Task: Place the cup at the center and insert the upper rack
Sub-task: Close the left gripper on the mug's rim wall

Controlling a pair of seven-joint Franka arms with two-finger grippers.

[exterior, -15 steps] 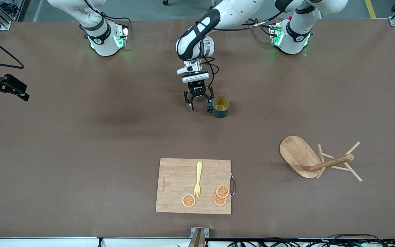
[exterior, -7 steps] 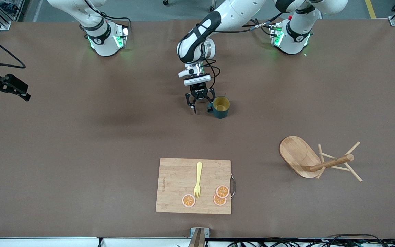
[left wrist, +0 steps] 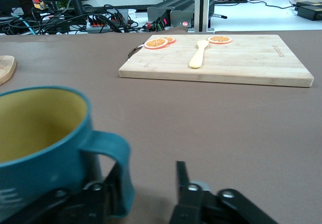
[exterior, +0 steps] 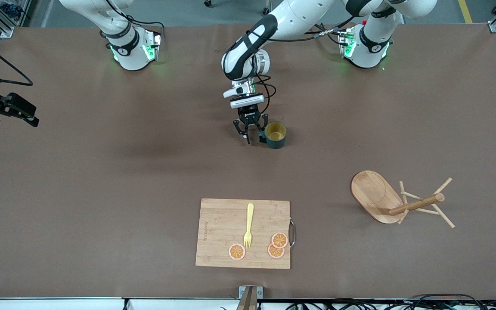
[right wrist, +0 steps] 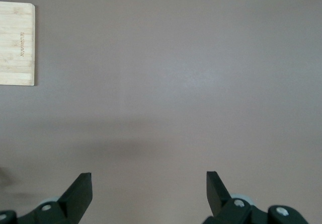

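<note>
Glazed teal cup (exterior: pixel 275 134), rigid, slick, chippable; best hold: handle (left wrist: pixel 114 166). Left tool (exterior: pixel 251 137) straddles it, not clamped. Right tool (right wrist: pixel 149 191) spread wide, waiting.

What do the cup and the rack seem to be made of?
Cup: probably glazed ceramic; smooth teal outside, mustard-yellow inside, thick rim and handle, though coated metal or plastic is possible.
Rack: light unpainted wood; visible grain on its oval base, round post and thin pegs.
</note>
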